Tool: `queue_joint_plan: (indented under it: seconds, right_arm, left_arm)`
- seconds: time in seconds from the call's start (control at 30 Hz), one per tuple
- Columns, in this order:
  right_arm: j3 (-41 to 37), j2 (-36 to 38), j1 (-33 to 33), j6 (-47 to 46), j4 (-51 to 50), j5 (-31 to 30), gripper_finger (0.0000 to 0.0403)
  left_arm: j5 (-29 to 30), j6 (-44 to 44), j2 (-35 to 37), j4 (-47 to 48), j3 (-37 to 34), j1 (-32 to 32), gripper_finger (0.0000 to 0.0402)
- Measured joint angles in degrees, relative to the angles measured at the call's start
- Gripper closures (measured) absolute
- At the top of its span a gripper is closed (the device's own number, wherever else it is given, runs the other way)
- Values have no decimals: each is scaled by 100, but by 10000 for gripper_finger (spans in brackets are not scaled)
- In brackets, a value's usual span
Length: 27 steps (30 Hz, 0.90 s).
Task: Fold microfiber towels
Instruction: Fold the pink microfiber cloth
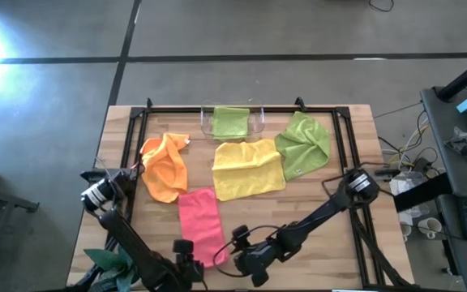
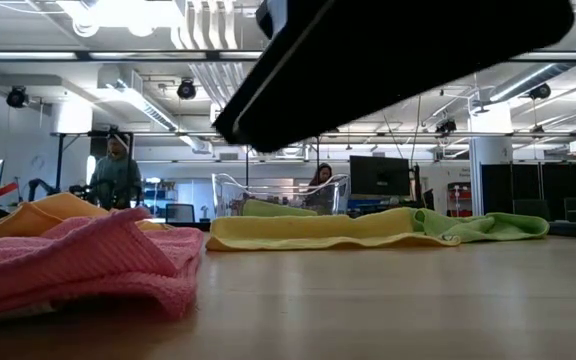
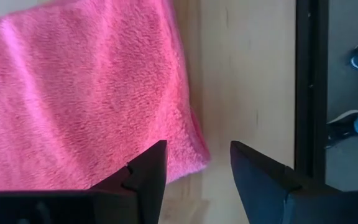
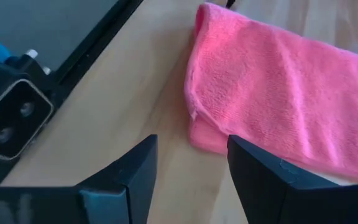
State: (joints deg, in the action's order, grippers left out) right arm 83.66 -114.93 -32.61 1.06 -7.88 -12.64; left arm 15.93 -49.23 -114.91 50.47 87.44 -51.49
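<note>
A pink towel (image 1: pixel 199 221) lies folded into a narrow strip near the table's front edge, seen close in the low view (image 2: pixel 78 262). My left gripper (image 3: pixel 197 167) is open over the towel's near corner (image 3: pixel 188 149), coming from the left (image 1: pixel 186 255). My right gripper (image 4: pixel 191 155) is open, slanting toward another near corner (image 4: pixel 199 127) of the strip from the right (image 1: pixel 232 253). Farther back lie an orange towel (image 1: pixel 165 166), a yellow towel (image 1: pixel 248 168) and a lime green towel (image 1: pixel 304 144). A second green towel (image 1: pixel 230 122) sits in the clear tray (image 1: pixel 207 123).
A black frame rail (image 1: pixel 343 146) runs around the wooden table (image 1: pixel 314 235); its front bar shows beside the towel (image 3: pixel 306 93). A dark arm part (image 2: pixel 398 55) fills the top of the low view. People stand in the room behind (image 2: pixel 116 170). Bare wood lies right of the pink towel.
</note>
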Motion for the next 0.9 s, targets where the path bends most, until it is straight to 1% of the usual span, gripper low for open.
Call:
queue_joint_plan:
  seconds: [0.17, 0.3, 0.37, 0.57, 0.8, 0.9]
  right_arm:
    - [234, -262, 72, 130, 73, 149, 218]
    - [406, -453, 172, 256, 158, 498, 218]
    - [454, -546, 219, 268, 133, 565, 218]
    - [674, -810, 353, 407, 157, 551, 218]
    - [786, -1052, 447, 411, 83, 728, 218]
    - [793, -1052, 446, 392, -22, 419, 227]
  left_arm:
    - [5, 2, -277, -91, 0, -1, 240]
    - [4, -34, -482, -53, -2, 11, 240]
    - [41, -195, -523, -48, -1, 12, 240]
    - [132, -584, -555, -94, -41, 20, 240]
    - [128, -608, -560, -89, -46, 78, 240]
    - [128, -612, -549, -91, -50, 93, 247]
